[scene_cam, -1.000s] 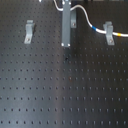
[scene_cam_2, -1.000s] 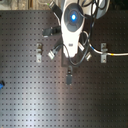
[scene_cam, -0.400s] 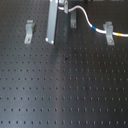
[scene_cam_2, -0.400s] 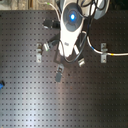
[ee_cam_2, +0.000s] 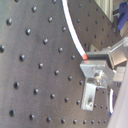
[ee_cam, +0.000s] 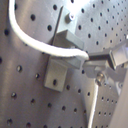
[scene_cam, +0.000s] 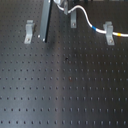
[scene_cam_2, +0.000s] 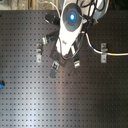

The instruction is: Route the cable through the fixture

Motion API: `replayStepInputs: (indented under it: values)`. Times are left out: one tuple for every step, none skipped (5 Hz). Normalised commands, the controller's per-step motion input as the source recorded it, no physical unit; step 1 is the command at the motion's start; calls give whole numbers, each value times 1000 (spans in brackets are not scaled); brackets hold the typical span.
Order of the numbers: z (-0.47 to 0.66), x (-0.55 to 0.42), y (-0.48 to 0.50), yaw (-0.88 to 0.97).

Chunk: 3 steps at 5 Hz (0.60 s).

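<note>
The white cable curves across the board's far side in the first exterior view. Its blue band sits just before the right clip, and its yellow band lies past that clip. The cable's other stretch rises to my gripper near the middle clip. In the second wrist view the cable crosses a grey clip and runs on through between my gripper fingers, which are shut on it. The first wrist view shows the same grip. A third clip stands at the first exterior view's left.
A dark bar hangs from the arm beside the left clip. In the second exterior view the white arm covers the middle of the perforated board, with clips around it. A small blue object lies at the second exterior view's left edge.
The arm has turned in place, swinging its dark bar toward the first exterior view's left, while the held cable stayed put. The cable's arc near the middle clip looks about the same.
</note>
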Motion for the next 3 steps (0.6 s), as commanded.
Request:
replayStepInputs:
  values:
    - [39, -16, -32, 894]
    - [27, -31, -50, 965]
    - [20, -24, -30, 988]
